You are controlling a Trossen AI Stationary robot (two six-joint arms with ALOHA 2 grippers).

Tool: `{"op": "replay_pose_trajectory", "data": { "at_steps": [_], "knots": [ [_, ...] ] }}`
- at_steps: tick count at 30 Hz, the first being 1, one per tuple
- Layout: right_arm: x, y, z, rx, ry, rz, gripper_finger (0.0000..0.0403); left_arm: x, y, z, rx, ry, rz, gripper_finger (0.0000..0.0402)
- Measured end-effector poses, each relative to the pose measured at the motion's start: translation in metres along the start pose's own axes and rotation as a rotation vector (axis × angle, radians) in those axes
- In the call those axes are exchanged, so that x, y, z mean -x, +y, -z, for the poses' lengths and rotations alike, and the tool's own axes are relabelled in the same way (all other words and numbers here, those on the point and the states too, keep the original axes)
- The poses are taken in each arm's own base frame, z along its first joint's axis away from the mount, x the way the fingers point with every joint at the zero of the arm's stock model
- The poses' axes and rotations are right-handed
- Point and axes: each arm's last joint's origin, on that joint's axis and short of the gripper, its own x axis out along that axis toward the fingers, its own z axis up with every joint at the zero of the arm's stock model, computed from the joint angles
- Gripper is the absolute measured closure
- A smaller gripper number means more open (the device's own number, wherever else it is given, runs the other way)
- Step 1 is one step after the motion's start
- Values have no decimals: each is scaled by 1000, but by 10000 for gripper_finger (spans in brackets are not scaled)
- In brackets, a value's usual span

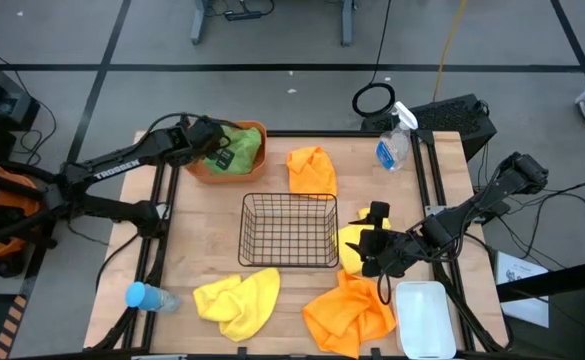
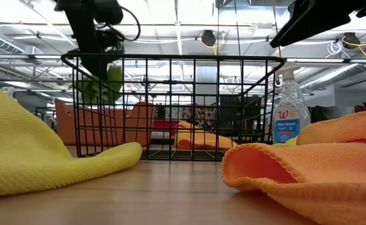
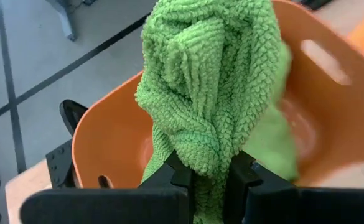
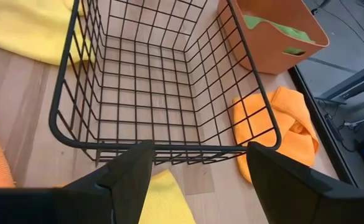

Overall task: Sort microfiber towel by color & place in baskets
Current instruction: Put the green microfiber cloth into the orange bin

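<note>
Left wrist view gives you the clearest read: a green towel hangs bunched between the left gripper's two dark fingers, which are clamped tight on its lower folds. It hangs directly over the orange tub, and more green cloth lies inside the tub below it.

In the high view you find that left gripper over the tub at the table's far left corner, green showing in the tub's mouth.

The black wire basket sits mid-table with nothing in it. One orange towel lies just beyond the basket, toward the far edge. A yellow towel lies on the near side, left of centre. A second orange towel lies near the front edge, beside the white bin. A second yellow towel is partly hidden beneath the right gripper.

That right gripper sits just right of the basket, fingers spread wide and holding nothing; the right wrist view looks down into the basket between them.

A spray bottle stands at the far edge, and a blue-capped bottle lies at the near left.
</note>
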Motion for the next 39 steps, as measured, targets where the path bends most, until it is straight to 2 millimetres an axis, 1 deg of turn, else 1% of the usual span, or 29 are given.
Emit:
{"op": "replay_pose_trajectory", "data": {
  "at_steps": [6, 12, 15, 17, 22, 25, 27, 30, 33, 36, 39],
  "knots": [
    [0, 0, 0, 0, 0, 1, 149, -35, 3, 1, 23, 82, -58, 361],
    [0, 0, -1, -6, -6, 1, 149, -67, -1, 5, 15, 161, -90, 358],
    [0, 0, -1, -7, -6, 1, 149, -75, -4, 6, 9, 180, -92, 336],
    [0, 0, -1, -8, -6, 1, 149, -78, -5, 6, 3, 186, -92, 310],
    [0, 0, -1, -23, -6, 1, 149, -77, -5, 8, -6, 199, -92, 227],
    [0, 0, -1, -24, -6, 1, 149, -69, -5, 8, -16, 214, -77, 188],
    [0, 0, -1, -24, -6, 1, 149, -62, -7, 7, -25, 222, -52, 171],
    [0, 0, -1, -24, -6, 3, 149, -50, -9, 7, -45, 212, -30, 156],
    [0, 0, -1, -24, -8, 10, 149, -40, -11, 7, -61, 202, -16, 153],
    [0, 0, -1, -27, -13, 25, 149, -36, -10, 8, -68, 185, -36, 152],
    [0, 0, -1, -29, -14, 24, 149, -36, -8, 7, -74, 166, -94, 152]
  ]
}}
